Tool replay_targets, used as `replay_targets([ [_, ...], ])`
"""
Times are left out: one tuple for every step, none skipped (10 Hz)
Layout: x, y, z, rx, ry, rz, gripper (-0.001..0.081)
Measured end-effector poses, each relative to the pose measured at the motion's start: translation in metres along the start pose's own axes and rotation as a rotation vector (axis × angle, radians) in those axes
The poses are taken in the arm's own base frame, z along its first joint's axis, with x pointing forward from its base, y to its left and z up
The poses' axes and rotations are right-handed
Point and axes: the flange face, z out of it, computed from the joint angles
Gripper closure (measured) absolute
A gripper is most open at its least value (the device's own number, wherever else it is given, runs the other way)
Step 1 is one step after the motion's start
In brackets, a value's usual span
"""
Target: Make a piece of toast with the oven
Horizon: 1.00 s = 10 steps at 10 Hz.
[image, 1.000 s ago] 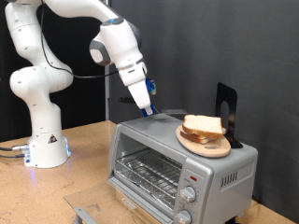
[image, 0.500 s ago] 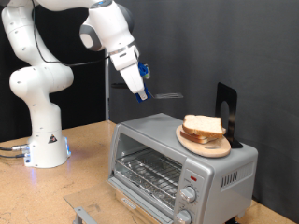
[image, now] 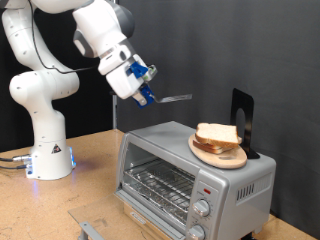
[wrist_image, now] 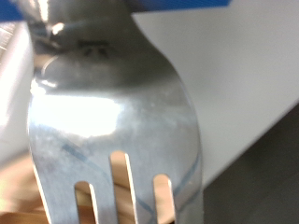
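My gripper point(image: 140, 84) hangs in the air above and to the exterior view's left of the oven point(image: 190, 178). It is shut on the handle of a metal fork point(image: 172, 98), which sticks out roughly level toward the right. In the wrist view the fork point(wrist_image: 112, 121) fills the picture, tines outward. Two stacked slices, the piece of toast point(image: 217, 134) among them, lie on a round wooden plate point(image: 212, 155) on top of the oven. The fork's tip is apart from the bread, up and to its left. The wire rack shows through the oven's open front.
A black stand point(image: 243, 120) rises behind the plate on the oven's top. The arm's white base point(image: 45, 150) stands on the wooden table point(image: 90, 190) at the left. A grey object point(image: 95, 231) lies at the bottom edge.
The gripper with the fork has risen off the oven top and swung to the exterior view's left. The fork has stayed roughly level.
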Motion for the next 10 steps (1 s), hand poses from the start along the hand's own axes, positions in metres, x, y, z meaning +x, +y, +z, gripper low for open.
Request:
replay_targets([
  [0.006, 0.017, -0.005, -0.015, 0.014, 0.041, 0.0444],
  [0.01, 0.034, -0.008, -0.038, 0.017, 0.071, 0.0444],
  [0.014, 0.05, -0.009, -0.071, 0.017, 0.088, 0.0444],
  [0.016, 0.064, -0.007, -0.1, 0.008, 0.094, 0.0444],
  [0.016, 0.074, -0.004, -0.123, -0.006, 0.085, 0.0444],
  [0.017, 0.081, -0.001, -0.129, -0.02, 0.063, 0.0444],
  [0.017, 0.086, 0.001, -0.127, -0.029, 0.036, 0.0444],
  [0.017, 0.086, 0.001, -0.128, -0.03, 0.044, 0.0443],
  [0.016, 0.084, 0.003, -0.13, -0.039, 0.046, 0.0443],
  [0.014, 0.079, 0.006, -0.141, -0.064, 0.048, 0.0443],
])
